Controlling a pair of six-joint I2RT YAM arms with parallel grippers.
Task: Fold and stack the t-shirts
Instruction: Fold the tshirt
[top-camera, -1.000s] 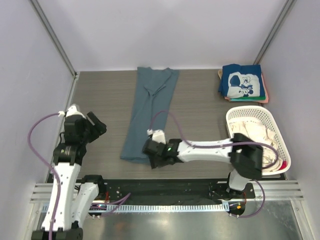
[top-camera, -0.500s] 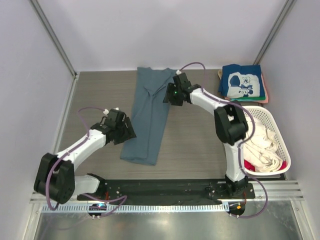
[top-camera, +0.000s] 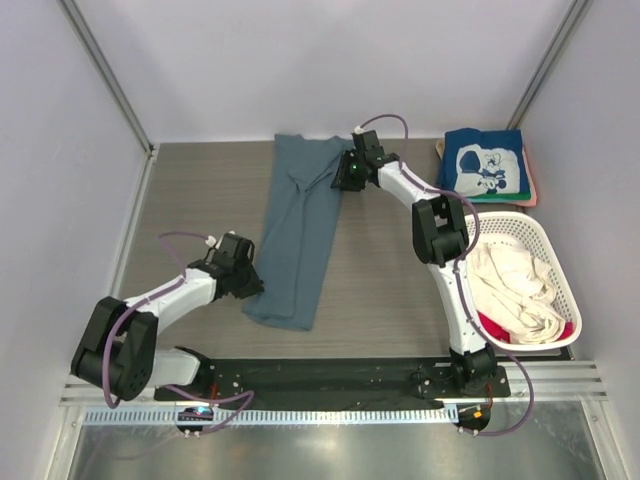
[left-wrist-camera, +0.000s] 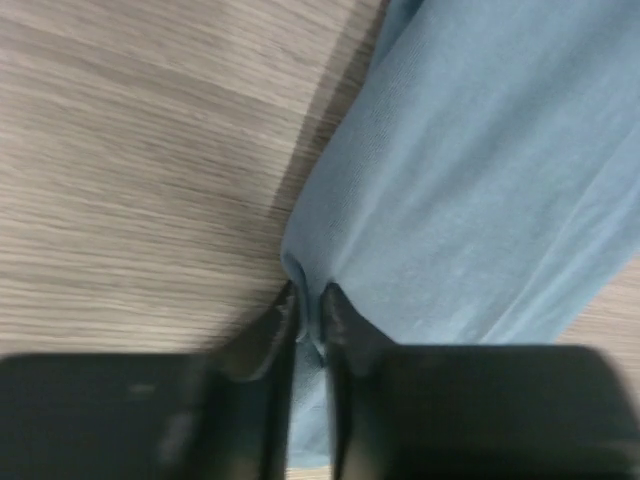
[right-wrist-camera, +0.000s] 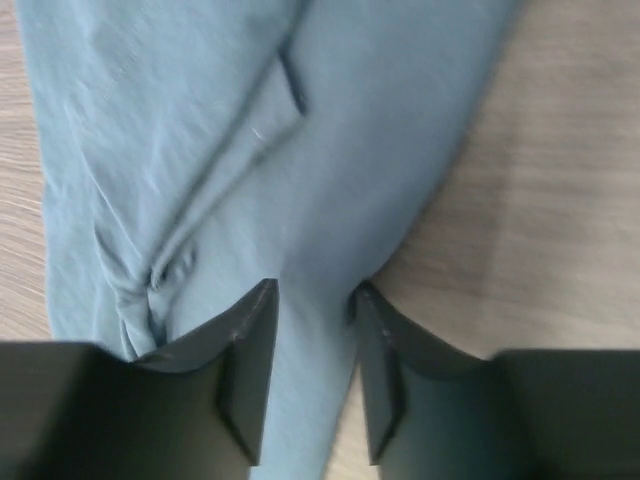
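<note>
A slate-blue t-shirt lies on the table as a long strip, folded lengthwise. My left gripper is at the shirt's near left edge. In the left wrist view this gripper is shut on a fold of the blue cloth. My right gripper reaches to the strip's far right edge. There its jaws stand apart, with the blue cloth lying flat between them. A navy t-shirt with white print tops a folded stack at the far right.
A white lattice basket stands at the right. It holds a crumpled cream shirt and a red one. Green and pink edges show under the navy shirt. Grey walls close in the wooden table on three sides.
My left gripper slid to the shirt's near left edge and closed on it. The right gripper moved a long way toward the far edge, and its jaws narrowed.
</note>
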